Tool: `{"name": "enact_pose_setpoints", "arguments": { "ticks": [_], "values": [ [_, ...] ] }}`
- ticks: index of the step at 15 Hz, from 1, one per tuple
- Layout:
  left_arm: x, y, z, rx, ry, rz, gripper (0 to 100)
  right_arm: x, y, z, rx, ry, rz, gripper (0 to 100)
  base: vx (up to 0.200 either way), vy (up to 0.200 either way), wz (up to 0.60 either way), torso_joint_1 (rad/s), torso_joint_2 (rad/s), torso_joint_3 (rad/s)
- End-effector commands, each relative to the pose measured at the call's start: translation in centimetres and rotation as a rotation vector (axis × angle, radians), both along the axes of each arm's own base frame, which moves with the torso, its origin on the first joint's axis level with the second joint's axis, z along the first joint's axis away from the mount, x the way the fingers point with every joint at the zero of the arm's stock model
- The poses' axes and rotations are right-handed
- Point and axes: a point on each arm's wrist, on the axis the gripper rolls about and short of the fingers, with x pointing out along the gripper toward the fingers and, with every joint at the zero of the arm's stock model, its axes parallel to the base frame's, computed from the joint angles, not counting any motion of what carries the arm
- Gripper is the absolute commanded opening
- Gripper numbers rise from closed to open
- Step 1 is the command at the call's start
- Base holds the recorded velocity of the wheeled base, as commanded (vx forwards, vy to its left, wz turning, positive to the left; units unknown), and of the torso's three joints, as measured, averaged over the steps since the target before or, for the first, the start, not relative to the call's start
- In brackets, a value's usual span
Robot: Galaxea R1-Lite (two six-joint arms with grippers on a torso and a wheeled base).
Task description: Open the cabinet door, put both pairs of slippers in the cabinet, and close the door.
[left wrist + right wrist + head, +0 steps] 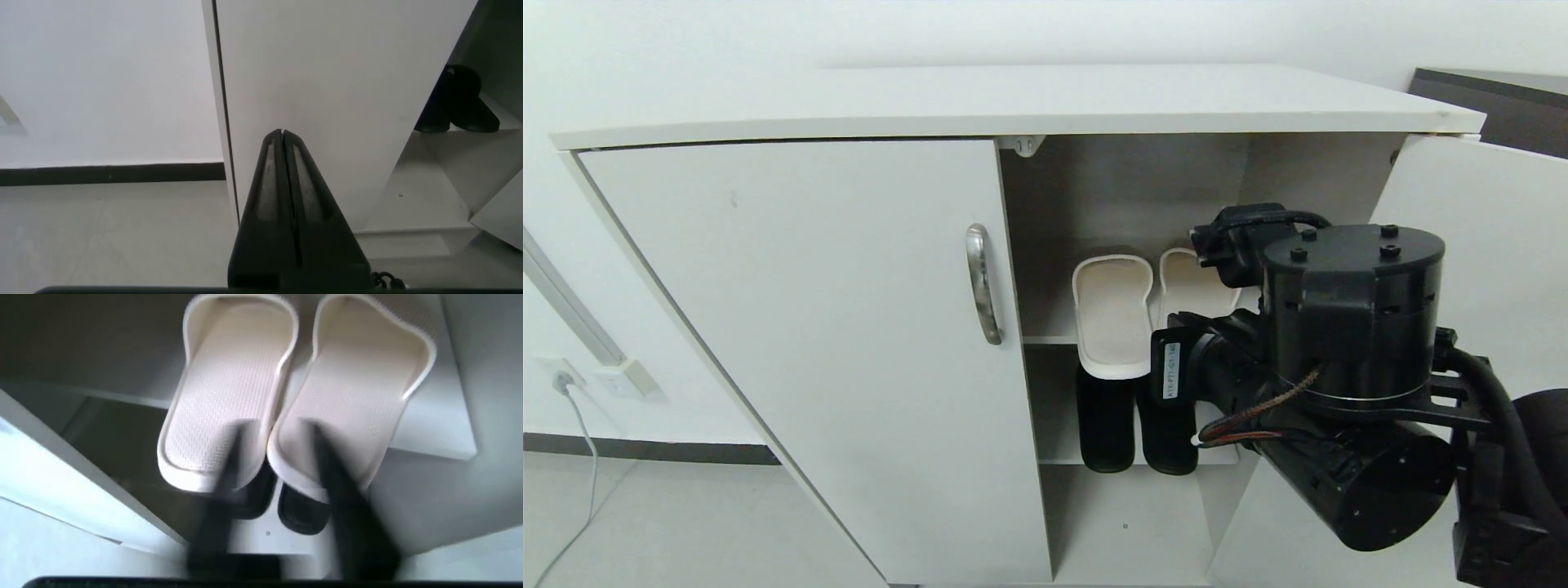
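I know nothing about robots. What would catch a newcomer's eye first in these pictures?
The bulky black right arm stands in front of the white cabinet's open right half. Inside, a pair of white slippers lies on the upper shelf, jutting past its edge, with black slippers on the lower shelf. The right gripper hangs open just before the white pair.

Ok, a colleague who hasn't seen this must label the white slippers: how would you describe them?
Start at the white cabinet, in its open right half beside the closed door with the metal handle. On the upper shelf lie the white slippers, side by side, jutting past its edge. Their pale colour and higher place set them apart from the black slippers just below.
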Motion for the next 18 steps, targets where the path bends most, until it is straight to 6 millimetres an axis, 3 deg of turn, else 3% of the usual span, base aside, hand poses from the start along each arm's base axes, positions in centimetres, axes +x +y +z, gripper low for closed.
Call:
{"name": "enact_pose_setpoints", "arguments": {
  "ticks": [1,10,18],
  "values": [
    [0.01,0.00,0.00,0.000,0.001,0.000,0,-0.17,0.01,-0.33,-0.007,0.003,0.006,0,0.000,0.000,0.00,0.000,0.00,0.000],
    [0.01,0.00,0.00,-0.001,0.001,0.000,0,-0.34,0.18,-0.54,-0.015,0.006,0.014,0,0.000,0.000,0.00,0.000,0.00,0.000],
    [0.01,0.00,0.00,-0.001,0.001,0.000,0,-0.22,0.37,-1.13,-0.034,0.016,0.013,0,-0.200,0.000,0.00,0.002,0.00,0.001]
  ]
}}
